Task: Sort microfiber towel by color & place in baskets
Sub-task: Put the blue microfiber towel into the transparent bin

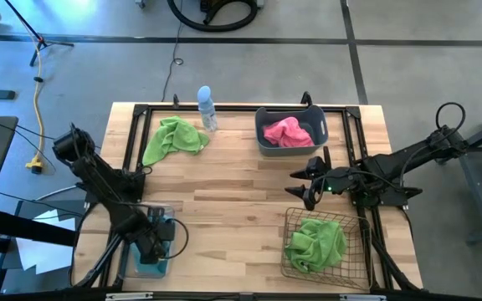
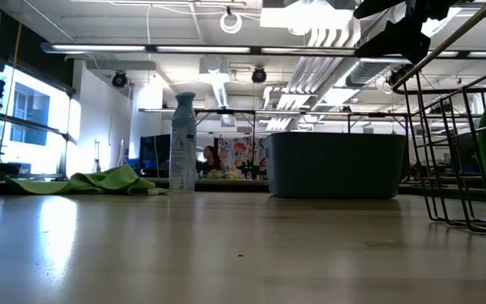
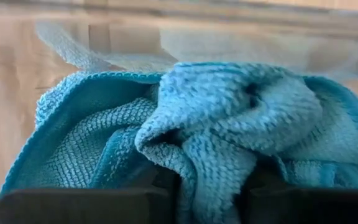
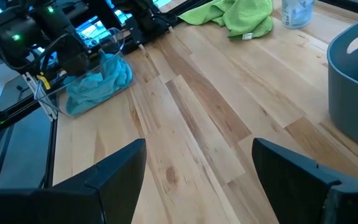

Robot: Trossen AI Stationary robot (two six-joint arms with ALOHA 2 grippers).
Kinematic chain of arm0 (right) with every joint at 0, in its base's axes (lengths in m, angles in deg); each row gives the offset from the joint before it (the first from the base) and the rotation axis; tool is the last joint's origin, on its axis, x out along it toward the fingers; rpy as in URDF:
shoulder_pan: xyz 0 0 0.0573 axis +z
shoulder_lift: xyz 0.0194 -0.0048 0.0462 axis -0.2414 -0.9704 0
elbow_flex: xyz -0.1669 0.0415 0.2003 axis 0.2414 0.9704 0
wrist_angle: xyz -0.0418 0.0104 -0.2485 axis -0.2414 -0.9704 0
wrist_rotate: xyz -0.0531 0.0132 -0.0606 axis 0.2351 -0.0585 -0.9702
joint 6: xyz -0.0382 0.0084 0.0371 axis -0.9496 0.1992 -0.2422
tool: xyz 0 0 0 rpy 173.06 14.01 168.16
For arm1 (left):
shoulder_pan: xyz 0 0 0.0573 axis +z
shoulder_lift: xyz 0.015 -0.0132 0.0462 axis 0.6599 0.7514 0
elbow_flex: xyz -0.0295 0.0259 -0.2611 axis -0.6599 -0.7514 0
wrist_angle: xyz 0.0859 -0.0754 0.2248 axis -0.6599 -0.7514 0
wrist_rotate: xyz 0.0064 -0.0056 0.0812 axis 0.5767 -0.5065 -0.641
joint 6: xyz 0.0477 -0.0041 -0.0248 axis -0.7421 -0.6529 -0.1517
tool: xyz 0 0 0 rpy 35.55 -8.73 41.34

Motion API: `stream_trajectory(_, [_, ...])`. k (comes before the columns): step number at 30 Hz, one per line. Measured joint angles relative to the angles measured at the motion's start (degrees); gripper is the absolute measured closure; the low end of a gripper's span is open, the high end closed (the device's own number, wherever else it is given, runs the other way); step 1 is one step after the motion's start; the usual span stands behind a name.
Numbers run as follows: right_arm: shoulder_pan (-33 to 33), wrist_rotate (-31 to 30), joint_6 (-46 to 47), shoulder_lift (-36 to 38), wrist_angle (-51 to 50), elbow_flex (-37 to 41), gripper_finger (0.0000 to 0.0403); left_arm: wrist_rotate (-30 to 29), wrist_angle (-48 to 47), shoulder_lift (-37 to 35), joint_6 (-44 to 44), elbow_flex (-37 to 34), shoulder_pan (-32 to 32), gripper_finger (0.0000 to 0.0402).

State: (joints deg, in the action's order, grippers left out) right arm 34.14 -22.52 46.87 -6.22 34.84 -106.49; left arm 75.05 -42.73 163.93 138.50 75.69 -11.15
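Note:
A teal-blue towel (image 3: pixel 229 112) lies bunched in the clear bin (image 1: pixel 135 266) at the table's near left corner. My left gripper (image 1: pixel 153 241) stands over it, pointing down and shut on a fold of it. A lime green towel (image 1: pixel 174 138) lies spread on the far left of the table. A pink towel (image 1: pixel 287 131) sits in the grey-blue tub (image 1: pixel 262 117), and another green towel (image 1: pixel 315 242) in the wire basket (image 1: pixel 354 272). My right gripper (image 1: pixel 305 182) hangs open above the table right of centre, holding nothing. My left gripper pinches a raised fold (image 3: pixel 213 165) near the teal-blue towel's middle between its two fingers (image 3: pixel 73 208), coming from above and pointing down. The rest of the towel lies slack and crumpled in the clear bin (image 3: pixel 241 46) around the fingers.
A small clear bottle (image 1: pixel 206 107) with a blue top stands at the far edge beside the loose green towel. A dark frame (image 1: pixel 224 109) runs round the tabletop. Bare wood (image 1: pixel 233 201) lies between the bin, the tub and the wire basket.

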Motion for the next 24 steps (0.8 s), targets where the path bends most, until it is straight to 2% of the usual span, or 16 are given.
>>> stream_trajectory(14, [0.0, -0.02, 0.0, -0.01, -0.16, 0.0, 0.0114, 6.11, -1.86, -7.84, 2.0, -0.21, 3.96, 0.0193])
stream_trajectory(18, [0.0, -0.02, 0.0, -0.01, -0.17, 0.0, 0.0114, 7.83, -2.37, -10.52, 2.04, -0.21, 4.81, 0.017])
stream_trajectory(24, [0.0, -0.04, 0.0, -0.01, -0.17, 0.0, 0.0114, 13.08, -2.82, -13.92, 2.61, -0.19, 5.66, 0.0163])
